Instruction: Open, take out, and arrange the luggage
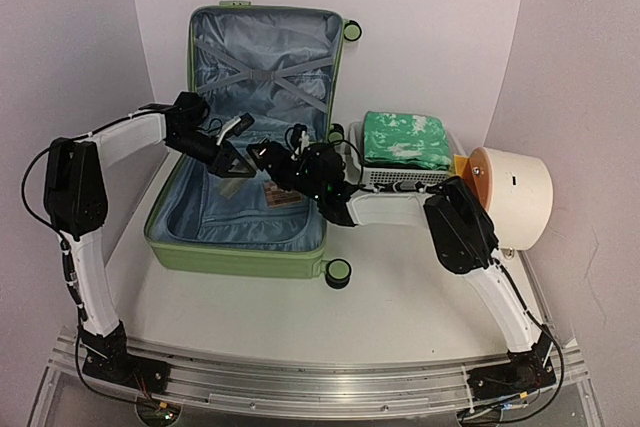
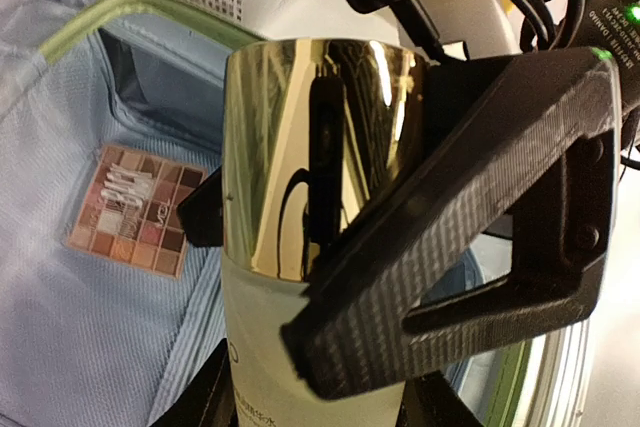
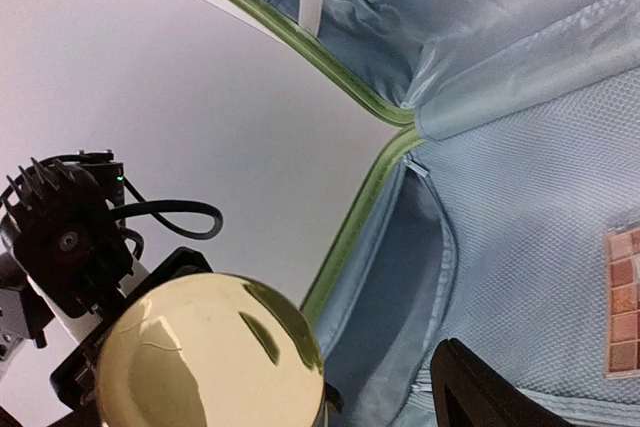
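Bottle [image 2: 300, 147] with a mirror-gold cap and a frosted pale body fills the left wrist view. It is pinched between the fingers of the left gripper [image 2: 250, 282]: one black finger [image 2: 470, 247] slants across its side and the tip of the other shows at its opposite edge. The bottle hangs above the blue lining of the suitcase [image 1: 235, 257]. The suitcase base rests on the table [image 1: 300, 327] and its lid stands open against the back wall, with crossed straps [image 1: 265, 72] over the fabric. Below this gripper and off to one side, a makeup palette [image 2: 135, 212] lies flat on the lining, apart from the bottle.

Just beyond the cap sits the right gripper [image 1: 268, 157], reaching in over the suitcase's right rim. Its body and cables crowd the space between the bottle and the basket [image 1: 400, 179]. In its own wrist view the cap is close under the camera. Only one finger [image 3: 500, 397] shows there, well off to one side with nothing against it, so the jaws are spread.

Behind this gripper's wrist, outside the green rim, the white basket holds a folded green cloth [image 1: 405, 139]. A cream cylinder [image 1: 520, 197] with an orange face stands just beside the basket
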Motion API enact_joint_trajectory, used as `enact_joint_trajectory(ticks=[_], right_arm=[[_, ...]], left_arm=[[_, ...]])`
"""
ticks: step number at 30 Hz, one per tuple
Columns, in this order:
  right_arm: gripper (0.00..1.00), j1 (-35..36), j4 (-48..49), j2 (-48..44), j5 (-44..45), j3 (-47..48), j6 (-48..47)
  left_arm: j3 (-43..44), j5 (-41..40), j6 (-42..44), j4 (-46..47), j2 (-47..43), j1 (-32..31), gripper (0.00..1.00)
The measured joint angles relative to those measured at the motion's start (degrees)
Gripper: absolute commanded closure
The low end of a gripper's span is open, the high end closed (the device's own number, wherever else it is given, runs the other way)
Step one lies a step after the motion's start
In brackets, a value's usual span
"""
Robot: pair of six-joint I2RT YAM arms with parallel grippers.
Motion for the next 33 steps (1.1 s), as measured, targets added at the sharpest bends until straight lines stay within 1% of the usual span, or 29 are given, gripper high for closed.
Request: enact_joint_trajectory(ticks=[1, 4, 7, 9, 10, 11, 13, 14, 15, 16, 18, 21, 25, 28, 30, 33], right_arm=[[0.37, -0.06, 0.74, 0.0, 0.02, 0.01, 0.41], [0.64, -0.15, 3.08, -0.02, 0.01, 1.21, 0.63], [0.84, -0.15, 3.91, -0.41, 0.34, 1.6, -0.8], [0.94, -0.15, 3.7, -0.66, 0.44, 1.52, -2.0], [0.98, -0.15, 3.49, -0.82, 0.47, 1.39, -2.37], [1.0, -0.15, 3.38, -1.04, 0.5, 1.19, -2.8], [1.0, -0.15, 3.16, -2.07, 0.77, 0.11, -3.87], [1.0, -0.15, 2.81, -3.06, 0.89, -0.88, -4.92], [1.0, -0.15, 2.4, -4.15, 1.0, -2.04, -6.31], [1.0, -0.18, 1.01, -5.65, 1.27, -3.42, -8.12], [1.0, -0.34, -1.9, -8.3, 2.46, -5.5, -11.66], [1.0, -1.23, -8.98, -12.51, 3.87, -7.14, -17.64], [1.0, -2.63, -20.36, -18.96, 6.49, -8.21, -26.21], [1.0, -3.82, -28.95, -24.48, 9.45, -8.21, -32.84], [1.0, -4.76, -35.84, -28.47, 13.13, -7.68, -37.72], [1.0, -6.31, -46.58, -33.67, 21.02, -5.47, -44.43]], left_arm=[[1.01, 0.04, -0.63, -0.17, 0.05, -0.4, 1.0], [3.48, 0.5, -2.12, -0.61, 0.4, -0.99, 1.0], [4.41, 0.61, -3.03, -0.98, 0.4, -1.07, 1.0], [4.45, 0.72, -2.85, -0.99, 0.41, -1.08, 0.98], [4.45, 0.73, -2.85, -0.96, 0.43, -1.14, 0.89], [4.47, 0.76, -2.84, -0.92, 0.45, -1.2, 0.7], [4.71, 1.06, -2.81, -0.91, 0.47, -1.4, 0.39], [4.92, 1.53, -2.9, -0.89, 0.52, -1.63, 0.21], [5.27, 2.26, -3.18, -0.95, 0.6, -1.92, 0.09], [5.72, 2.6, -3.16, -0.96, 0.6, -2.25, 0.03], [6.86, 2.65, -3.15, -1.53, 0.6, -2.64, 0.0], [9.42, 2.54, -3.19, -2.05, 0.63, -2.84, 0.0], [17.49, 1.83, -2.3, -4.03, 1.01, -2.86, 0.0], [21.97, 1.6, -1.4, -4.06, 0.85, -2.7, 0.0], [22.72, 1.51, -1.19, -4.15, 0.29, -2.51, 0.0], [21.48, 0.63, -0.88, -4.55, -0.44, -2.29, 0.0]])
